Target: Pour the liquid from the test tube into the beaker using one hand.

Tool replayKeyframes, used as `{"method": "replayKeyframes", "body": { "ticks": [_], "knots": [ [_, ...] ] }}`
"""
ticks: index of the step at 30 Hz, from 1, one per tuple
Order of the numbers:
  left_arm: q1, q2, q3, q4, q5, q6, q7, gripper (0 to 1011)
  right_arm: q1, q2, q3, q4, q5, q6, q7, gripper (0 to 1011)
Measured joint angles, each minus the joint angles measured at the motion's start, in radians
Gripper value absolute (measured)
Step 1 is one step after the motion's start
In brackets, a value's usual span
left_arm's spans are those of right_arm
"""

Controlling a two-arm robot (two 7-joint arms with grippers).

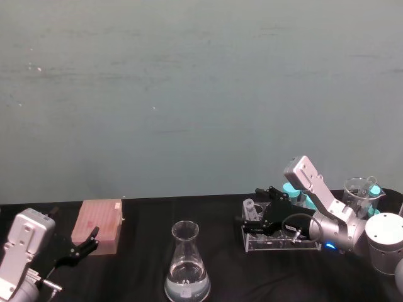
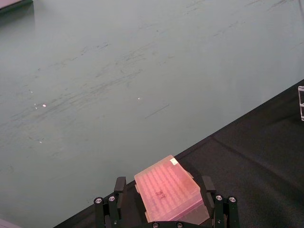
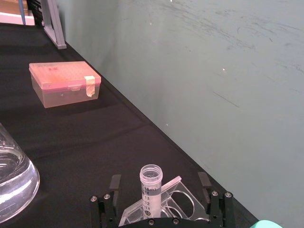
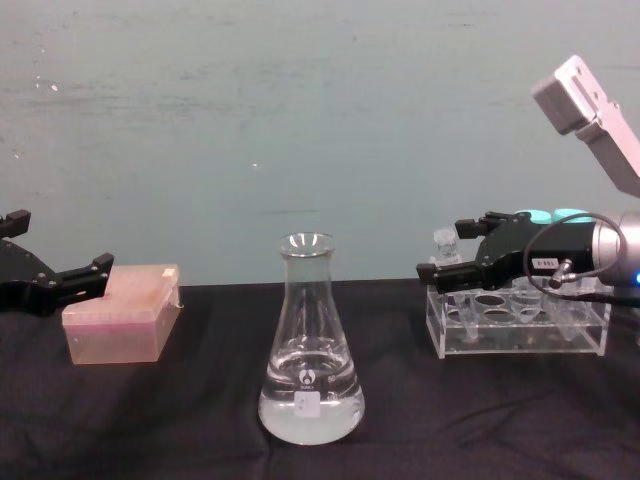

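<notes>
The test tube (image 3: 151,183) stands between our right gripper's (image 3: 159,180) released jaws; we clench next. Left gripper (image 2: 164,185) idles far left, jaws likewise released.

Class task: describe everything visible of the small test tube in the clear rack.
The test tube is slim, clear plastic, uncapped, with black printed marks down its side. It stands upright in an end hole of the clear rack, rim above the rack's top. The right gripper straddles it, fingers open, not touching.

Right pincer (image 3: 159,180) spread around upright test tube (image 3: 151,184), clear rack (image 3: 178,197)
</notes>
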State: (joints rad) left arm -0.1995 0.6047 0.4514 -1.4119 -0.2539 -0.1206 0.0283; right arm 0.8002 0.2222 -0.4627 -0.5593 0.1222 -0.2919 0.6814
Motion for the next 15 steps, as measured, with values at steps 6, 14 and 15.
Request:
{"method": "replayKeyframes", "body": {
  "ticks": [6, 14, 15],
  "knots": [
    [0.0, 0.0, 0.0, 0.0, 0.0, 0.0, 0.0, 1000, 0.002, -0.001, 0.0, 0.004, 0.001, -0.001, 0.001, 1003],
    [0.0, 0.0, 0.0, 0.0, 0.0, 0.0, 0.0, 1000, 0.004, -0.001, -0.001, 0.007, 0.002, -0.002, 0.002, 969],
    [0.0, 0.0, 0.0, 0.0, 0.0, 0.0, 0.0, 1000, 0.004, -0.002, -0.001, 0.007, 0.002, -0.002, 0.003, 954]
  ]
}}
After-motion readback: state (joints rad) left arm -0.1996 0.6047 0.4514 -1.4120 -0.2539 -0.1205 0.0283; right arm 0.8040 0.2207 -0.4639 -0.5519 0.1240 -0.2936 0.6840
